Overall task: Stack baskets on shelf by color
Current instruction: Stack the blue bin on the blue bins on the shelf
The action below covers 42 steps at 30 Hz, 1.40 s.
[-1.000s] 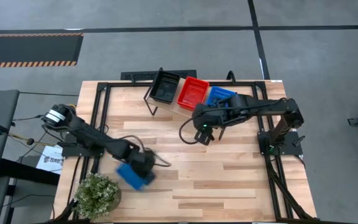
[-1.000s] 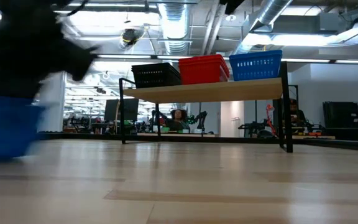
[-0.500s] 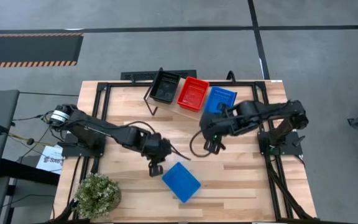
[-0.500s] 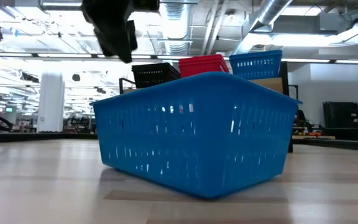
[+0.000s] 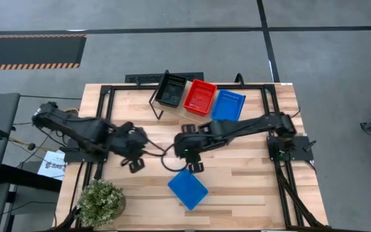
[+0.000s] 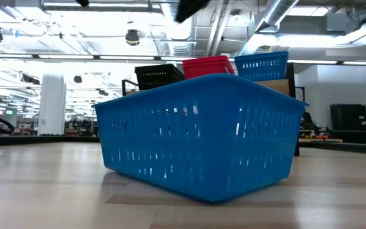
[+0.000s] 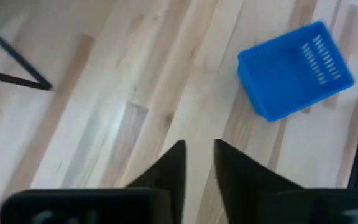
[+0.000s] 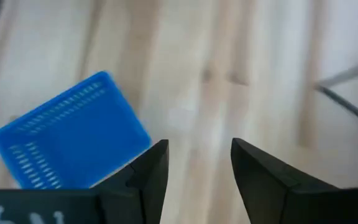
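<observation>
A blue basket (image 5: pixel 187 189) sits on its base on the table's near middle and fills the low view (image 6: pixel 202 140). It also shows in the left wrist view (image 7: pixel 294 71) and the right wrist view (image 8: pixel 70 140). On the shelf (image 6: pixel 215 94) at the far edge stand black (image 5: pixel 171 90), red (image 5: pixel 199 96) and blue (image 5: pixel 228 105) baskets side by side. My left gripper (image 5: pixel 136 165) hangs left of the loose basket, its fingers a little apart (image 7: pixel 199 163), holding nothing. My right gripper (image 5: pixel 195 167) hovers open just beyond the basket's far edge (image 8: pixel 196 163).
A potted plant (image 5: pixel 100 201) stands at the table's near left corner. Black frame rails run along the table's left and right sides. Bare wood lies between the shelf and the loose basket and to the basket's right.
My left gripper carried the blue basket from the near left toward the table's middle, set it down, let go and drew back to the left. The basket has since stayed still. My right gripper moved from beside the shelf toward the near edge and left, ending close to the basket.
</observation>
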Motion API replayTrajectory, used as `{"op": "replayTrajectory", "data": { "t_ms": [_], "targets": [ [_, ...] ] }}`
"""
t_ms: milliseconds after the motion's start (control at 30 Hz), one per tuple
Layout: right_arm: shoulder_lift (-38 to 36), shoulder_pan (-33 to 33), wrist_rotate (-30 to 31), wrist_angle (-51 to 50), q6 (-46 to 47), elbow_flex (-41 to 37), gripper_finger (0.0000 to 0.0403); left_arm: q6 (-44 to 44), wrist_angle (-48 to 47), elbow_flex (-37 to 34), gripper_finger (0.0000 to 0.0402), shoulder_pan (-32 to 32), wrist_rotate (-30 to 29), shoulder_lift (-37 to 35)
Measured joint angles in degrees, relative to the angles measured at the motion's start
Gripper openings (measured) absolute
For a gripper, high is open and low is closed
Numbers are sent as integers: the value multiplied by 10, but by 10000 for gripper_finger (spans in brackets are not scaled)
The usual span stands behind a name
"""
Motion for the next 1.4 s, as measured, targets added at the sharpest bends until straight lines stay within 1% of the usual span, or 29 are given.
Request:
{"op": "replayTrajectory", "data": {
  "t_ms": [100,233,300,333,433,567,800,867,967,1033,1100,1167,1200,1233,1267,1333,1400],
  "targets": [
    [41,-11,-76,56,-37,1,195,-40,-10,0,122,-28,-44,-34],
    [91,-16,-135,88,-66,1,194,-88,-7,0,199,-55,-90,-61],
    [114,-14,-145,76,-91,-1,194,-103,-9,0,231,-69,-98,-64],
    [127,-12,-152,89,-103,2,194,-108,-11,0,244,-73,-98,-66],
    [154,-2,-155,81,-124,0,194,-123,-29,0,270,-82,-97,-64],
    [181,10,-160,91,-135,1,194,-143,-56,0,280,-89,-97,-57],
    [205,13,-164,97,-136,0,188,-155,-73,0,281,-94,-116,-56],
    [216,13,-164,114,-135,2,185,-159,-74,0,281,-93,-121,-56],
    [224,12,-162,100,-135,-1,176,-163,-78,0,281,-93,-123,-56],
    [232,12,-159,115,-135,3,159,-165,-83,0,281,-93,-124,-56],
    [233,12,-150,100,-132,0,127,-169,-84,0,281,-93,-126,-56],
    [232,12,-149,73,-127,-1,78,-170,-84,0,281,-93,-129,-56],
    [231,10,-151,84,-124,0,46,-170,-84,0,281,-93,-132,-56],
    [227,8,-151,81,-120,0,25,-173,-84,0,281,-93,-133,-56],
    [219,6,-154,75,-117,0,16,-177,-84,0,281,-93,-136,-57],
    [195,-1,-155,54,-104,0,16,-183,-84,0,281,-93,-139,-57],
    [161,-18,-174,25,-90,0,10,-186,-82,0,281,-93,-138,-61]
  ]
}}
